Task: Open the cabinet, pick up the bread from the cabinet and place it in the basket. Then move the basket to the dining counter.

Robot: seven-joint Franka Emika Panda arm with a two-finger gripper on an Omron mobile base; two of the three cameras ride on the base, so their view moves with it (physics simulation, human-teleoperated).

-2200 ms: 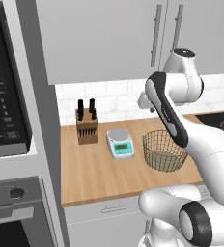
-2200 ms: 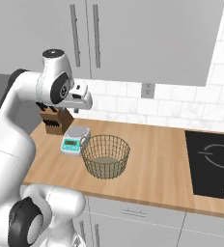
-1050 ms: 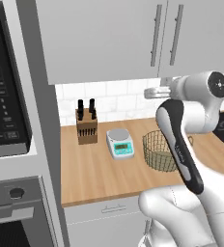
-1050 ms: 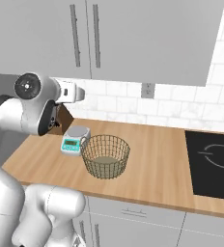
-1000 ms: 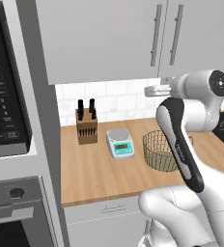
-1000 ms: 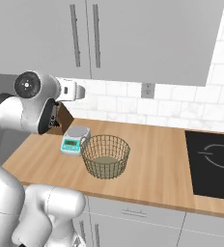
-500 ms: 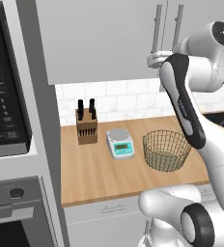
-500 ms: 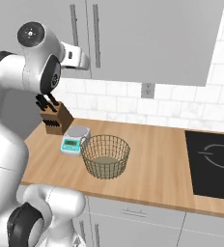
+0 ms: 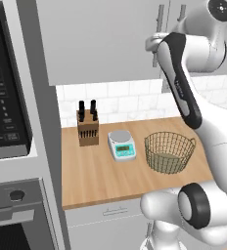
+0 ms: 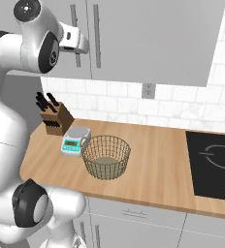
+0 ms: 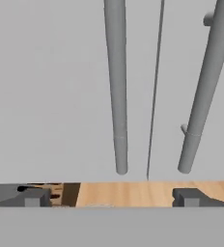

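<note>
The hand [image 11: 109, 197], fingers spread wide and holding nothing, faces the closed cabinet [image 11: 51, 87] at its 2 vertical bar handles [image 11: 116, 87], whose long axes run upright, directly ahead of the fingertips.

Arm raised high, hand up against the closed doors of the cabinet [image 9: 105, 39], beside its vertical bar handles [image 9: 159, 19]. On the wood worktop [image 9: 86, 180] below: knife block [image 9: 87, 128] by the tile backsplash, kitchen scale [image 9: 122, 145] just right of it, wire basket [image 9: 169, 152] right again. Microwave [image 9: 5, 88] and oven at left.
</note>
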